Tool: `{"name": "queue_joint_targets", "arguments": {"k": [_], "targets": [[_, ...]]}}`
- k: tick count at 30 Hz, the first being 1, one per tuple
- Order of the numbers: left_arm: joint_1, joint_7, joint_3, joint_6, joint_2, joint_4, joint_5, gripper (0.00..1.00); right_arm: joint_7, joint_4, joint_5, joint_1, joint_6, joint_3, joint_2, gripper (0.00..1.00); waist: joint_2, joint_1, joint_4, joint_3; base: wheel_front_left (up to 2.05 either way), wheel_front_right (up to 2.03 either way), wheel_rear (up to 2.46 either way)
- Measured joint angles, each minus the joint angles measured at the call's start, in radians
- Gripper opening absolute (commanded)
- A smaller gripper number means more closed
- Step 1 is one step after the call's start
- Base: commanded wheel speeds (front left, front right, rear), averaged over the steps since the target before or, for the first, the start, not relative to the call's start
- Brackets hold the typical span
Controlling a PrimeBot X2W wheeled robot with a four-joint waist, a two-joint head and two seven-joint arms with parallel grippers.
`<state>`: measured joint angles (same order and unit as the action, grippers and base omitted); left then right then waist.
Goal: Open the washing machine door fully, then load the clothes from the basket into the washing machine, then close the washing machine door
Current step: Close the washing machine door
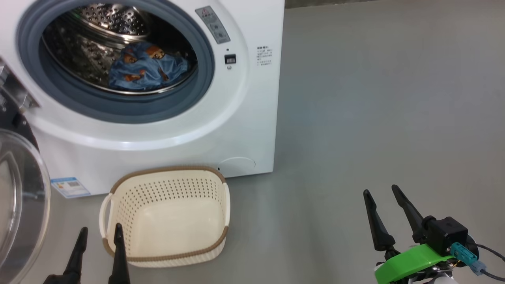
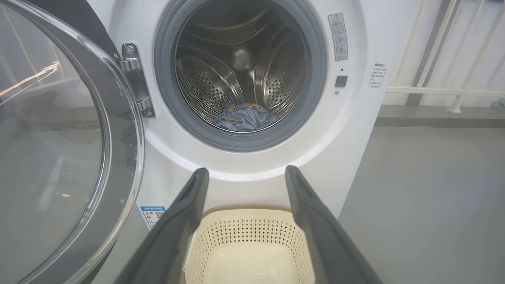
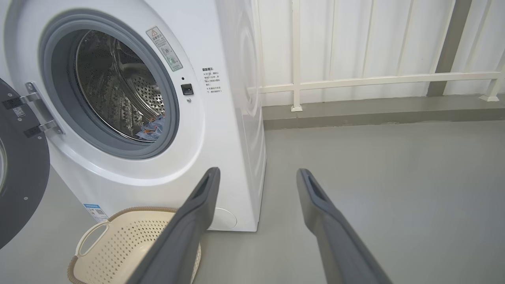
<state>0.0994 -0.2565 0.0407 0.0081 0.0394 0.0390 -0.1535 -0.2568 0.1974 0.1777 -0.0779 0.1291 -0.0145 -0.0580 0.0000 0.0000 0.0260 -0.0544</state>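
Basket (image 1: 165, 170) empty, clothes (image 1: 146, 67) inside the washing machine (image 1: 244, 118): the washing machine door (image 1: 19, 197) stands open just left of the left end effector (image 1: 100, 229), which sits nearer it than the right end effector (image 1: 380, 190), both 2 with fingers apart and empty.

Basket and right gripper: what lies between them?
Only bare grey floor between basket and right gripper, as the head view shows.

The smooth grey floor (image 1: 375, 98) carries the white washing machine (image 1: 252, 130), whose back reaches toward the floor's far edge, where a low grey step (image 3: 355, 114) rises. The cream basket (image 1: 169, 189) stands upright just before the machine's front.
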Motion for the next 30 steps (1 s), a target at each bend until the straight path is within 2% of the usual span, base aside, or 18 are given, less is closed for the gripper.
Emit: {"name": "queue_joint_targets", "arguments": {"k": [10,30], "targets": [[0.0,0.0,-0.002,0.005,0.0,-0.007,0.0,1.0,0.0,0.0,0.0,0.0,0.0,0.004,0.0,1.0,0.0,0.0,-0.005,-0.002,-1.0,1.0,0.0],[0.0,0.0,-0.016,0.007,0.0,-0.027,0.0,1.0,0.0,0.0,0.0,0.0,0.0,0.004,0.0,1.0,0.0,0.0,-0.027,0.001,-0.02,0.02,0.0]]}}
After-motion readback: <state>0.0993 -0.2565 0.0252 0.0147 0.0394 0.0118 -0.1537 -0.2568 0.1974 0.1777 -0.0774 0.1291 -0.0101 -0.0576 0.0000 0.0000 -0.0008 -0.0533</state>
